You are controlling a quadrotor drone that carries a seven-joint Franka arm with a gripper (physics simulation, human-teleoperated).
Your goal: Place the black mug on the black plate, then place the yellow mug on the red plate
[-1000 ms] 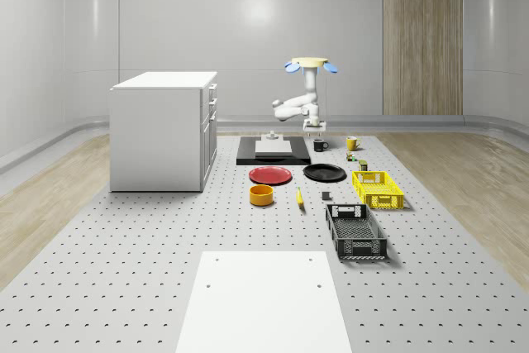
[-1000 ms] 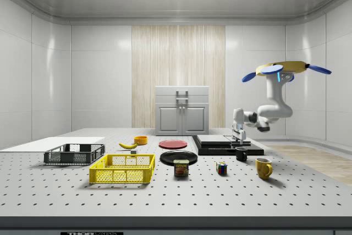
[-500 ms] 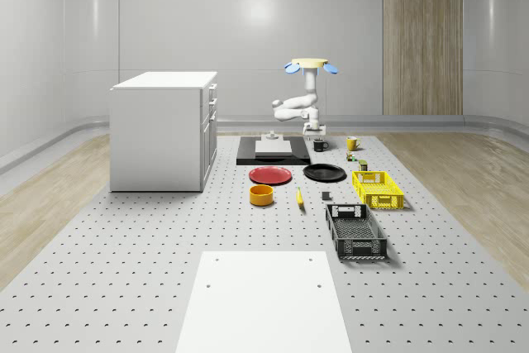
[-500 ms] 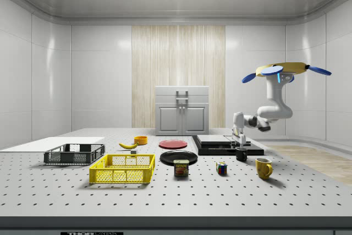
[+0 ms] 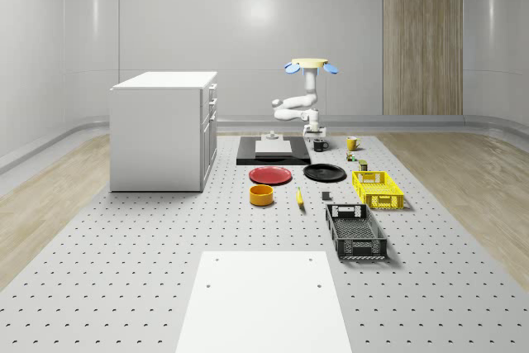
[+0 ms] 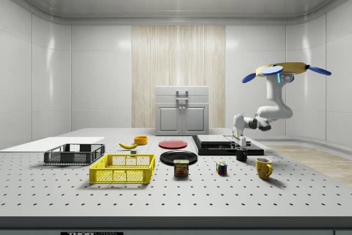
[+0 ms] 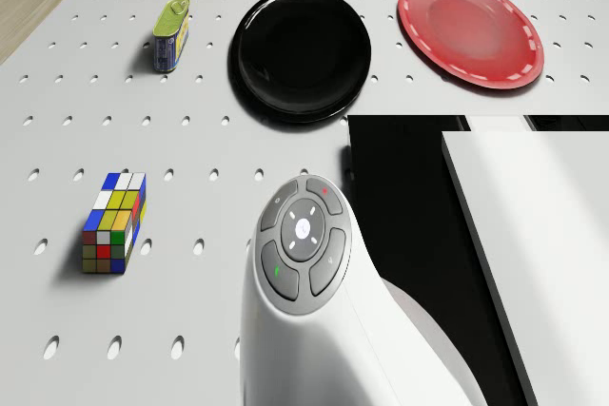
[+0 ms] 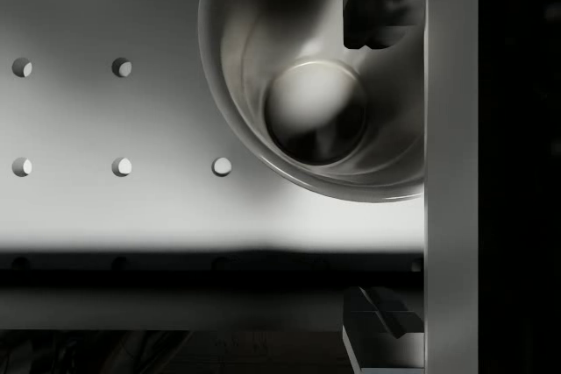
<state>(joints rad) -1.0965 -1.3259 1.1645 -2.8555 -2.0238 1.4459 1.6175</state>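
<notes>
The black mug stood on the table beside the black slab, with the yellow mug near it. Our gripper hung just over its rim, one finger inside the mug, jaws apart, nothing clamped. We hovered above the table's far end, the black plate and red plate near.
</notes>
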